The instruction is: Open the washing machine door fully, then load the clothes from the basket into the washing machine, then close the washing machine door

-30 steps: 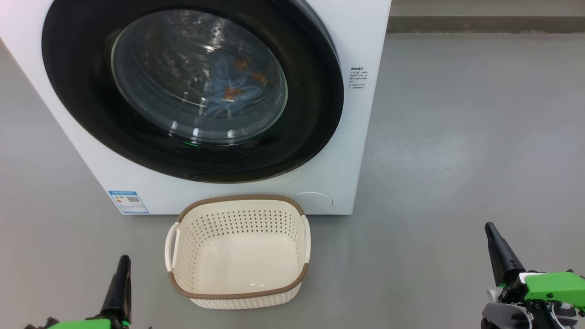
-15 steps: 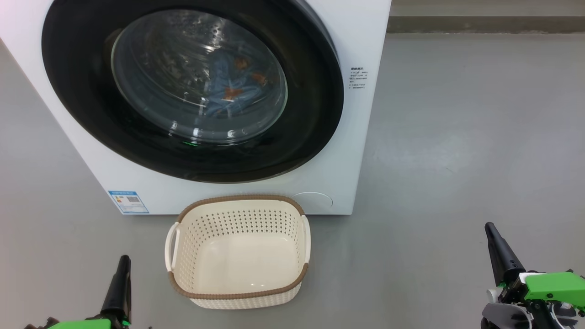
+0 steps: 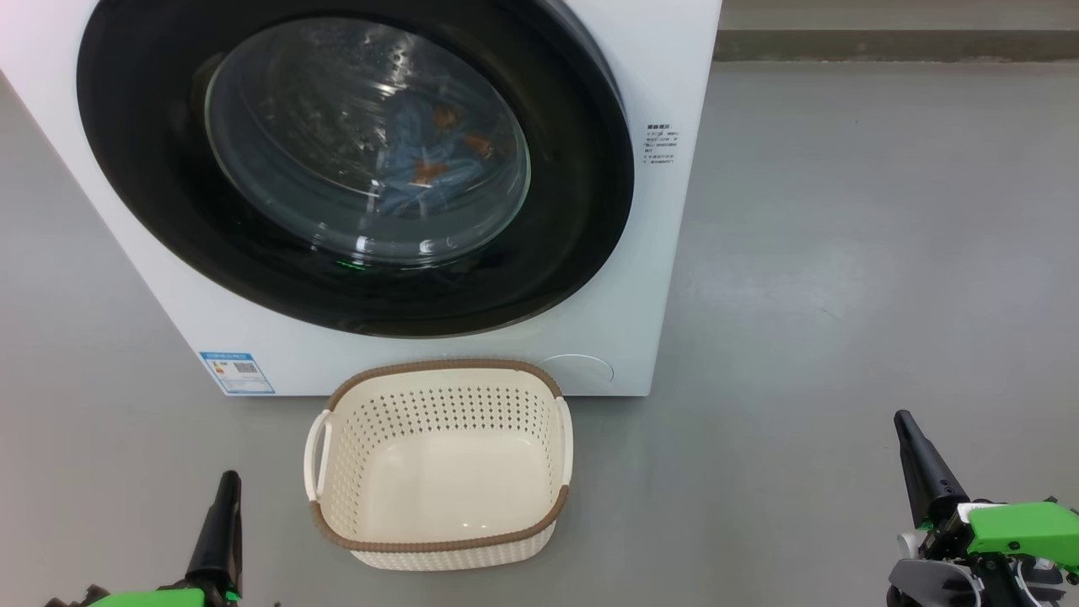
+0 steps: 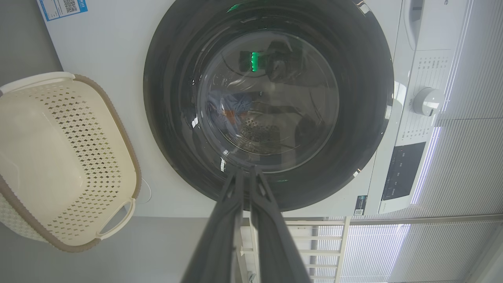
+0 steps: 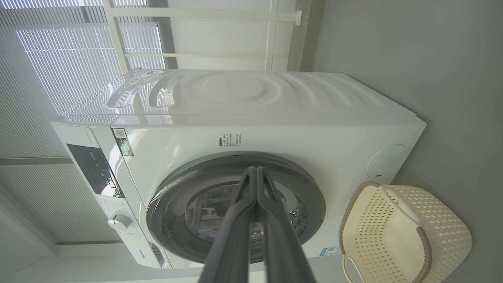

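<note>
Head view: a white boxy front-loading washing machine point(image 3: 657, 253) sits in the upper left of the frame. Its big round door with the glossy black rim and clear glass bowl point(image 3: 582, 211) lies flush to the front, so I judge it shut.
Clothes: there they are, a light blue bundle with orange-brown prints point(image 3: 430, 160), behind the glass, inside the drum.
Basket: the cream perforated plastic basket with the brown woven rim point(image 3: 438, 544) stands just below the door, nothing in it.
Left gripper point(image 3: 224, 506): lower left, dark fingers pressed together, empty, just left of the basket.
Right gripper point(image 3: 915, 451): lower right, fingers together, empty, well apart from the machine.
Key relation: both grippers point up the frame and the door lies above them; the left looks nearer.
Progress: judged not complete, with moves still called for.
Writing: a blue-and-white sticker with a QR code point(image 3: 238, 372) and a small block of dark print point(image 3: 660, 143), both too small to read; no brand legible.
</note>
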{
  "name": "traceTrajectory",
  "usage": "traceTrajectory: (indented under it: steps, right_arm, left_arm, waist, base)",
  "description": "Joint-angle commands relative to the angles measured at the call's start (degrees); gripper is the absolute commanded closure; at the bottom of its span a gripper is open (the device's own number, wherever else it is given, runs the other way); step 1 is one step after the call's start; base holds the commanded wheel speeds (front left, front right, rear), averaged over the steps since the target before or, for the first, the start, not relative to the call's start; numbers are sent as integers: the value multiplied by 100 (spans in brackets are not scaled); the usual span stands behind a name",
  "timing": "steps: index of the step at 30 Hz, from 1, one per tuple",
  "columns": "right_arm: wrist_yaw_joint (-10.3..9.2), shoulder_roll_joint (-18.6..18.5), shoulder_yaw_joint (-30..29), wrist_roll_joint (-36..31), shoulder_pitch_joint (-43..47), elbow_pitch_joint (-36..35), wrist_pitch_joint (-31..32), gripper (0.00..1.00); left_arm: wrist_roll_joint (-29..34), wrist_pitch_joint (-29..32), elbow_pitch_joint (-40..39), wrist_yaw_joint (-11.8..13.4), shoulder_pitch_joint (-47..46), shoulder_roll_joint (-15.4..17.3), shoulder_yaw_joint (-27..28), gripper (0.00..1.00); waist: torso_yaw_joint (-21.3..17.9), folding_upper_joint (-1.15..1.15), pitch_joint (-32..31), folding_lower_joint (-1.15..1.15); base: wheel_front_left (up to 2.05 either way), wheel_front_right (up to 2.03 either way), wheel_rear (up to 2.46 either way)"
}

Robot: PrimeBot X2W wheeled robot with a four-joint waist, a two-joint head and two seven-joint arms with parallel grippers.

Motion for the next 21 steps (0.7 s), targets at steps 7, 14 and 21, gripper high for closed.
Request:
traceTrajectory:
  steps: [7, 14, 21]
  right_arm:
    - [10, -60, 108, -19, -299, -161, 40, 100]
    - [10, -60, 107, -20, -299, -161, 41, 100]
    - [10, -59, 106, -20, -299, -161, 41, 100]
  left_arm:
    - [-52, 35, -183, 2, -247, 51, 193, 100]
    - [-52, 35, -183, 2, -247, 51, 193, 100]
    - [-52, 35, -183, 2, -247, 51, 193, 100]
  waist:
    - [0, 0, 0, 0]
    - [0, 0, 0, 0]
    - [0, 0, 0, 0]
  base:
    - [0, 0, 0]
    - [0, 0, 0]
    - [0, 0, 0]
